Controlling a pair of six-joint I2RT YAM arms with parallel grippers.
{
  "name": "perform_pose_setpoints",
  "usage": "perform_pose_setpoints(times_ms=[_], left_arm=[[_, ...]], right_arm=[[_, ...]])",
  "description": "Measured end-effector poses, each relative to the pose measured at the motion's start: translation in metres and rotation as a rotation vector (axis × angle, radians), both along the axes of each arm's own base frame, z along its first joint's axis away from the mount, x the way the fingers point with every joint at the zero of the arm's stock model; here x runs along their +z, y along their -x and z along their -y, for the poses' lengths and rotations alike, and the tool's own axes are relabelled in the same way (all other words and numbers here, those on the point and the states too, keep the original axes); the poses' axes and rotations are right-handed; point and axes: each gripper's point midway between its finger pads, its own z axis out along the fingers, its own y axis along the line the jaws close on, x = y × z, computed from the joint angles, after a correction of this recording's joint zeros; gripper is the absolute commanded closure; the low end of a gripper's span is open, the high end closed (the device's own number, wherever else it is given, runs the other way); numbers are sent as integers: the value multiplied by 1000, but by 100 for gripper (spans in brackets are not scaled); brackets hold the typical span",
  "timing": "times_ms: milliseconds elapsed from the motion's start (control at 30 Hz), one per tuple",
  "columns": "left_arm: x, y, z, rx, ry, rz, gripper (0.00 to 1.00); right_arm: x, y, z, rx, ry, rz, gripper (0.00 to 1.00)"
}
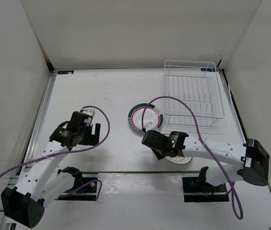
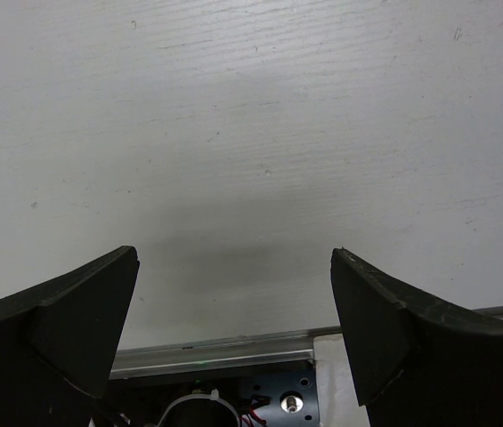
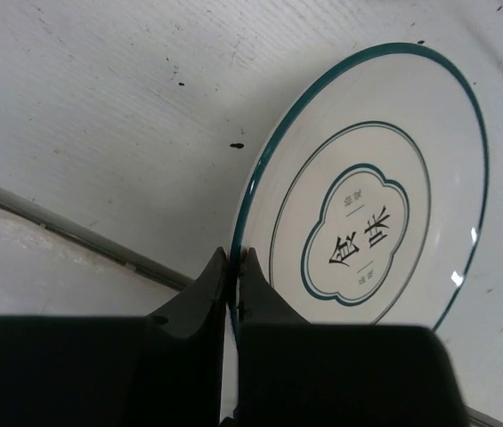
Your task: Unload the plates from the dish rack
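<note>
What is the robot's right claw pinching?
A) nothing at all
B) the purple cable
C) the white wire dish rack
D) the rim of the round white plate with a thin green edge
D: in the right wrist view the right gripper is shut on the rim of the round white plate with a thin green edge.

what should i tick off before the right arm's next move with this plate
1. right hand shut on the rim of the thin-rimmed plate: ok
2. that plate lying flat on the table: cannot tell
3. left hand open, holding nothing: ok
4. banded plate flat on the table, apart from the held one: ok
5. dish rack shows no plates: ok
</note>
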Motion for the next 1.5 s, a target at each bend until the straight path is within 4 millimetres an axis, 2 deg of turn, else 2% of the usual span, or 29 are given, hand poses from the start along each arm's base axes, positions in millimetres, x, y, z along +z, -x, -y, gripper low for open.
perform_pose_setpoints(times_ms=[167, 467, 500, 567, 600, 667, 700, 767, 800, 967, 1133, 1267, 1400, 1500], left_arm=[[3, 0, 0, -1, 7, 13, 0], [3, 0, 0, -1, 7, 15, 0], [3, 0, 0, -1, 7, 15, 0], [3, 0, 0, -1, 8, 17, 0], [4, 0, 0, -1, 9, 19, 0], [4, 0, 0, -1, 11, 22, 0], [5, 0, 0, -1, 11, 24, 0], [5, 0, 0, -1, 12, 25, 0], [5, 0, 0, -1, 12, 25, 0], [5, 0, 0, -1, 12, 25, 0], [5, 1, 0, -2, 13, 24, 0], [5, 1, 1, -3, 14, 24, 0], [5, 1, 1, -3, 14, 22, 0], [3, 1, 1, -5, 13, 14, 0]], right_arm=[[-27, 6, 1, -43, 51, 13, 100], [-61, 12, 7, -100, 187, 35, 100], [-63, 12, 7, -101, 196, 36, 98], [-63, 13, 6, -107, 195, 44, 86], [-63, 13, 6, -111, 192, 45, 75], [-63, 14, 4, -127, 178, 38, 64], [-64, 15, 2, -130, 168, 30, 53], [-65, 16, -1, -137, 152, 22, 46], [-65, 16, -2, -137, 147, 19, 40], [-61, 17, -6, -136, 120, 16, 33], [-38, 16, -10, -121, 48, 28, 33], [11, 1, -12, -110, -52, 116, 29], [68, -35, -10, -141, -135, 242, 27], [87, -68, 5, -192, -127, 286, 27]])
